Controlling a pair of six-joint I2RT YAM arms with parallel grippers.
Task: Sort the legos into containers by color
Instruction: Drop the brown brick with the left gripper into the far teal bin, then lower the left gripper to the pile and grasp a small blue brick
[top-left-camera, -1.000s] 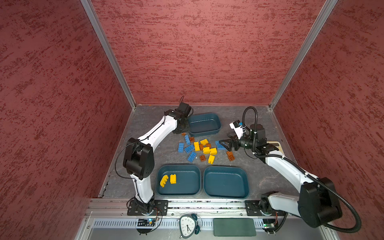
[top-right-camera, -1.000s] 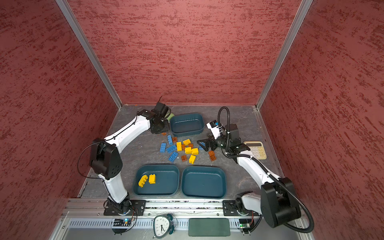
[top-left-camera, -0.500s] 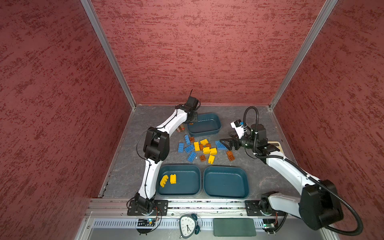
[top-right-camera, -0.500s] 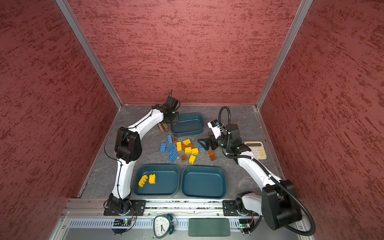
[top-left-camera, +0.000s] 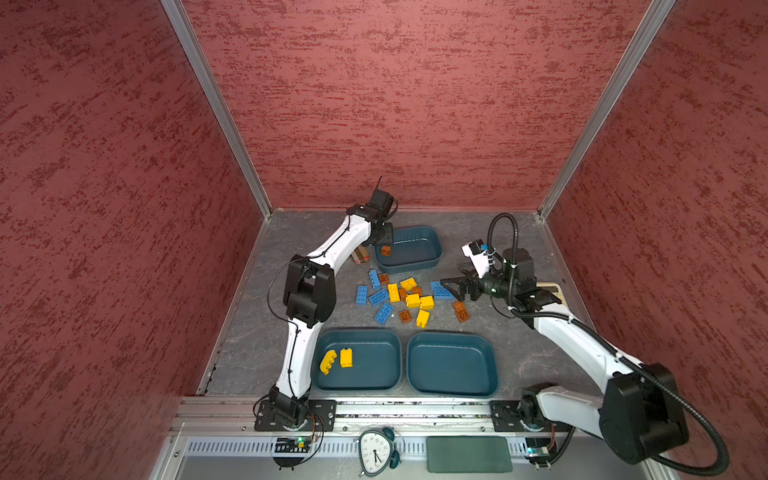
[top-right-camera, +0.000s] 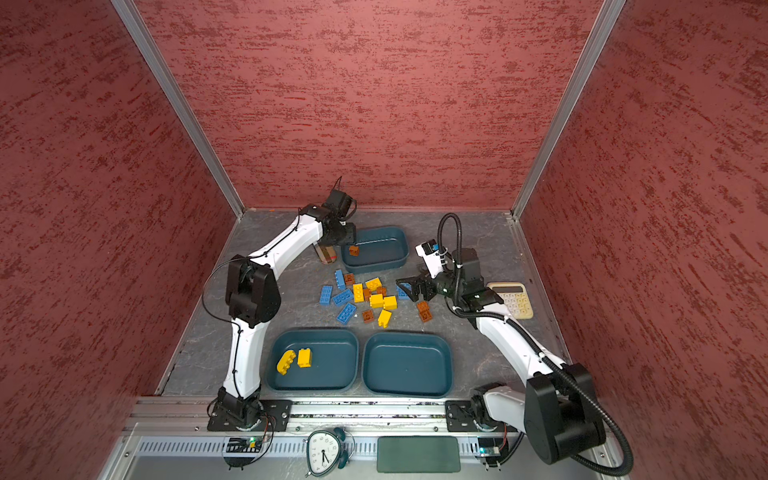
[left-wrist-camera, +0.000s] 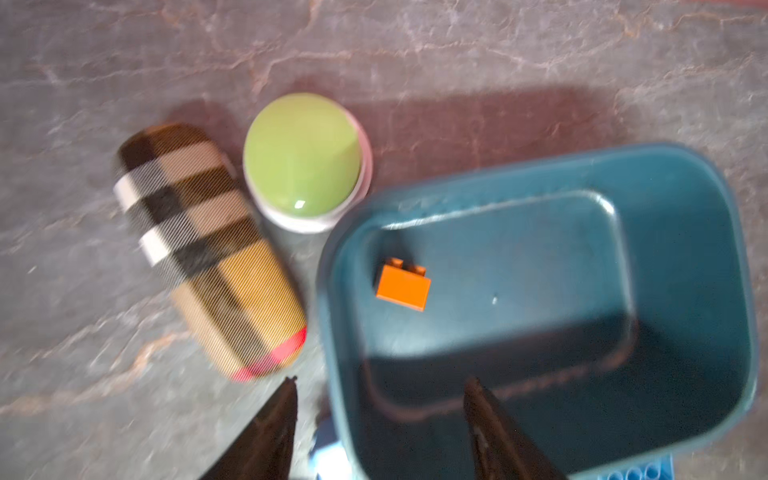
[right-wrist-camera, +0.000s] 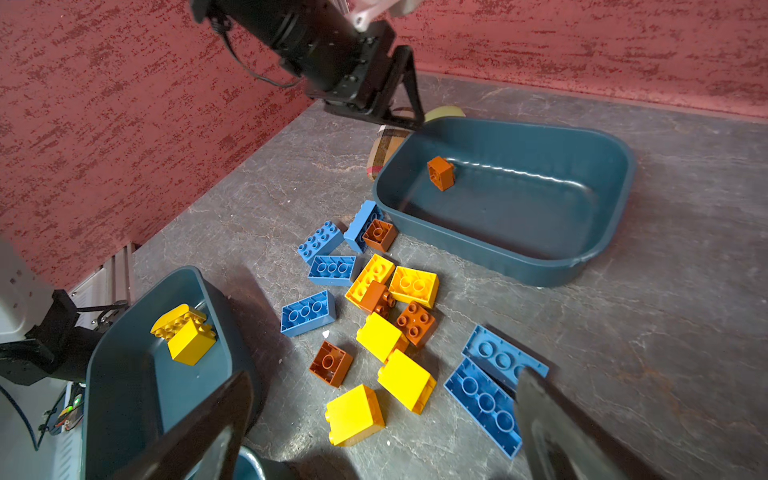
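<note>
Legos (top-left-camera: 405, 297): light, rigid, smooth plastic; judged best pinched across flat side walls. Most lay on counter (top-left-camera: 257, 332); brown brick (left-wrist-camera: 403, 286) inside far tub (top-left-camera: 415, 253). Left fingers (left-wrist-camera: 270, 428) apart; right fingers (right-wrist-camera: 208, 428) spread wide above heap.

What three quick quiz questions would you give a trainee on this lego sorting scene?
1. How many yellow bricks lie in the near left tub?
2. Which tub holds nothing? A far tub, B near left tub, C near right tub.
3. True or false: the right tool is shut.
Key: 1 two; 2 C; 3 false.
</note>
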